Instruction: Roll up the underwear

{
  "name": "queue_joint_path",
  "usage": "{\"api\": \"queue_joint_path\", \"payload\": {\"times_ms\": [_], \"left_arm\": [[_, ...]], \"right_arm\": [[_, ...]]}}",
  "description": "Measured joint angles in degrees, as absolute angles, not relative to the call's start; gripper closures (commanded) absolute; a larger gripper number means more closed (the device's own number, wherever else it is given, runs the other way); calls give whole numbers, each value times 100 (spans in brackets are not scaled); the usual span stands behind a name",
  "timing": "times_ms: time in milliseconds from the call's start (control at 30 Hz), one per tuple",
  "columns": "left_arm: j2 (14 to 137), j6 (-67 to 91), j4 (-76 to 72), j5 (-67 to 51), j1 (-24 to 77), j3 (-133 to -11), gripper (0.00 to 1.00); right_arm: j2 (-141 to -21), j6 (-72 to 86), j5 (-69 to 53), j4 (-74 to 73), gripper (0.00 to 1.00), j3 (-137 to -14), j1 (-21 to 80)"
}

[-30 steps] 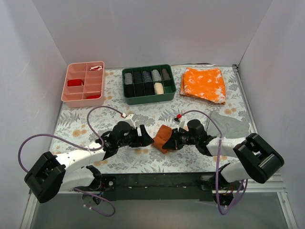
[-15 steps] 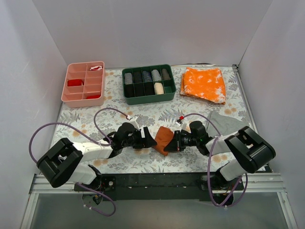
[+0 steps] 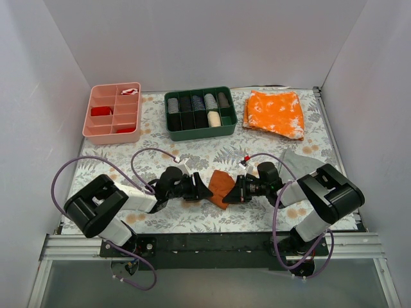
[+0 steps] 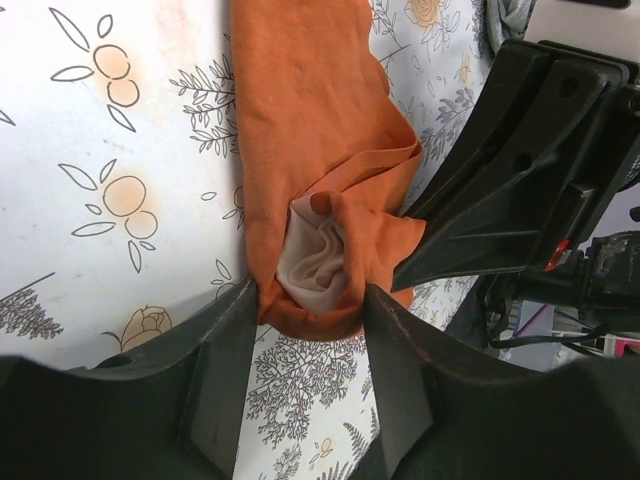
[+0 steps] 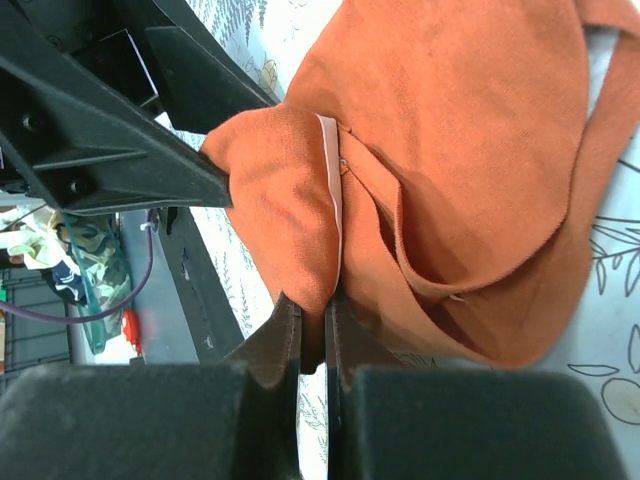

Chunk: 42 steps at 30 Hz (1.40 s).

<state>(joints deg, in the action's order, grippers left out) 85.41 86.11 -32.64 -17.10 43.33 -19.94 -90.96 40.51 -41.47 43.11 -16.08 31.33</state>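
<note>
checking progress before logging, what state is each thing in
rust-orange cloth underwear: bunched, partly rolled, cream face showing
left fingers: open, straddling its bunched end
right fingers: shut on an underwear fold
green divided tray: compartments hold rolls
pink divided tray: holds few red items
bright orange speckled cloth: folded flat

Top view high, rear, faces down onto table (image 3: 103,160); wrist views close, opposed, share underwear (image 4: 300,120).

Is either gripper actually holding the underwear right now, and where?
The right gripper is pinched shut on a folded edge of the underwear. The left gripper stands open around its bunched end.
</note>
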Motion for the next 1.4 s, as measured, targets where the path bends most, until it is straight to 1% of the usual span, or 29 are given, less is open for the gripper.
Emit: {"api": "queue_joint_path", "payload": {"times_ms": [67,133,200,233,300,333,400,467,500,533,700,800,867,933,1033,1067,1133,1267,1400], "left_arm": [[8615,8643,-3369,-1747,4331,-1986,62],[8678,8665,-3422,-1767,4331,-1986,70],[8733,8687,-3439,-1785,4331,-1986,76],[8761,8696,-3437,-1798,4331,-1986,82],[8792,8698,-3428,-1820,4331,-1988,87],[8794,8713,-3424,-1828,4331,-1992,93],[8794,8700,-3312,-1848,4331,-2060,95],[8794,8676,-3159,-1850,4333,-2154,98],[8794,8652,-3041,-1850,4333,-2215,98],[8794,8639,-2939,-1850,4333,-2270,99],[8788,8484,-2217,-1907,4333,-2652,100],[8785,8350,-1634,-1970,4333,-2963,100],[8777,8267,-1177,-1999,4333,-3199,100],[8774,8165,-716,-2001,4333,-3450,100],[8761,8018,-71,-2005,4333,-3787,100],[8757,7970,91,-2005,4333,-3865,100],[8753,7909,316,-2005,4333,-3948,100],[8753,7830,666,-2012,4333,-3962,99],[8753,7791,768,-2021,4333,-3962,100]], "right_arm": [[-9131,4056,-4187,4344,99,-1608,3120],[-9133,4051,-4222,4346,98,-1616,3116],[-9135,4036,-4250,4335,92,-1638,3114],[-9133,4021,-4265,4327,84,-1647,3114],[-9100,3970,-4278,4252,75,-1669,3114],[-9052,3940,-4283,4191,65,-1678,3116],[-8779,3767,-4261,3924,57,-1693,3129],[-8294,3457,-4082,3358,45,-1765,3179],[-7926,3234,-3857,2993,43,-1826,3223],[-7666,3096,-3693,2751,30,-1868,3247],[-5881,2196,-2274,1155,27,-2165,3400],[-5203,1876,-1540,639,27,-2322,3579],[-5009,1745,-1000,401,27,-2368,3992],[-5072,1629,-381,148,28,-2453,4740],[-5465,1474,392,-143,28,-2663,5918],[-5730,1400,801,-233,28,-2803,6226],[-6007,1282,1151,-316,28,-2941,6713],[-6687,982,1850,-429,30,-3317,7255],[-7214,690,2209,-449,37,-3616,7559]]}}
